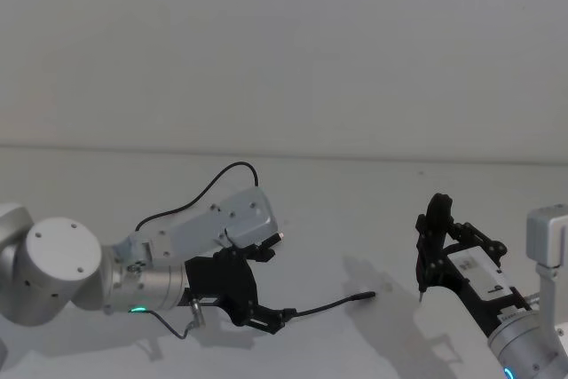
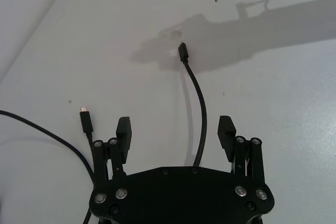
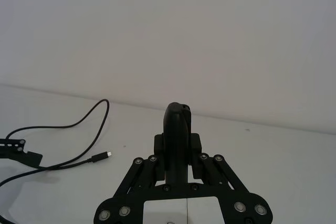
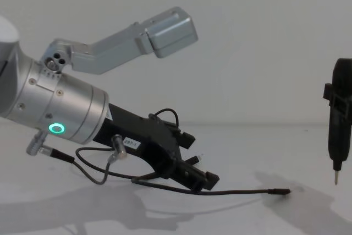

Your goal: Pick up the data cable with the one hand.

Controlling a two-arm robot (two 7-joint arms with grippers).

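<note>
The data cable [image 1: 330,304] is a thin black cord lying on the white table, with one plug [image 2: 182,52] out in front of my left gripper. Its other plug [image 2: 85,121] lies just outside one finger. My left gripper [image 2: 175,132] is open and tilted down low over the table [image 4: 231,152], and the cord [image 2: 201,129] runs between its two fingers [image 2: 227,132] without being clamped. From the side the cord [image 4: 242,192] trails out past the gripper [image 4: 201,160]. My right gripper [image 1: 437,246] is off to the right, shut on a slim dark tool [image 4: 338,130] with a pin tip.
A short black wire with a silver plug [image 4: 115,152] hangs under my left wrist. The cable's slack loops back behind the left arm [image 1: 222,175]. The pin tool hovers above the table to the right of the far plug [image 1: 364,293]. A pale wall stands behind the table.
</note>
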